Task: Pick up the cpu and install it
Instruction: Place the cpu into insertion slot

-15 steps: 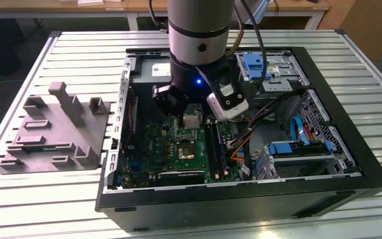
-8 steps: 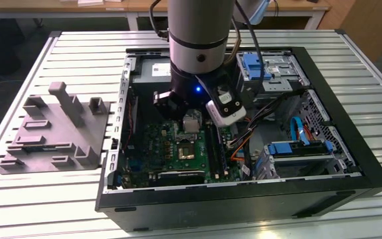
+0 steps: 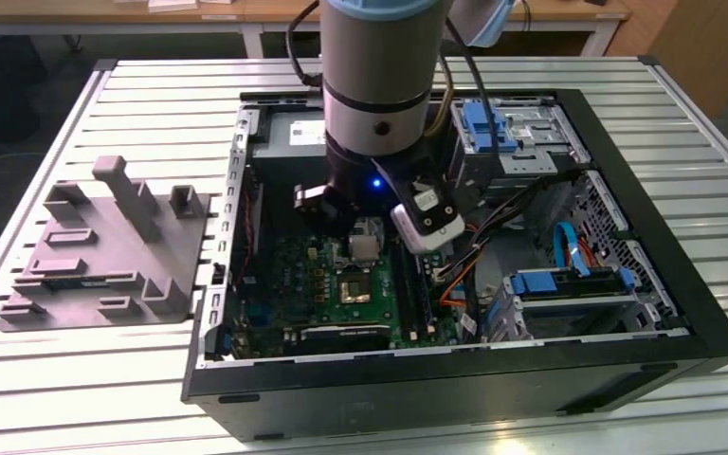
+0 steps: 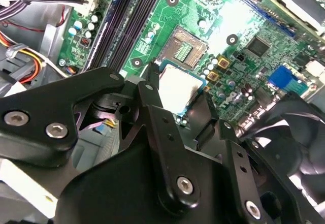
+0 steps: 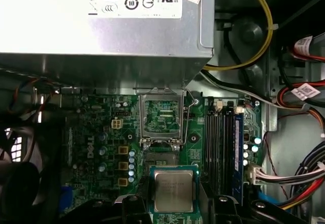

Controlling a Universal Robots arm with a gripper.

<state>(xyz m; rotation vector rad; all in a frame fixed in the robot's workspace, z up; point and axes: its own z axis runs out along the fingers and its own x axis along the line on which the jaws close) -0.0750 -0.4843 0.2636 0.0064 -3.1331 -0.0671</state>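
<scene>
The cpu, a small square chip with a silvery top and green rim, sits between my black fingers in both wrist views. My gripper is shut on the cpu and holds it just above the green motherboard. The open socket lies close beside the chip, its contacts bare. In the exterior view my gripper hangs inside the open computer case, with the cpu a little behind the dark socket.
A big grey power supply borders the socket. Memory slots and cable bundles flank it, and a black fan sits close by. Blue drive brackets are at the exterior view's right. A grey moulded tray stands outside the case.
</scene>
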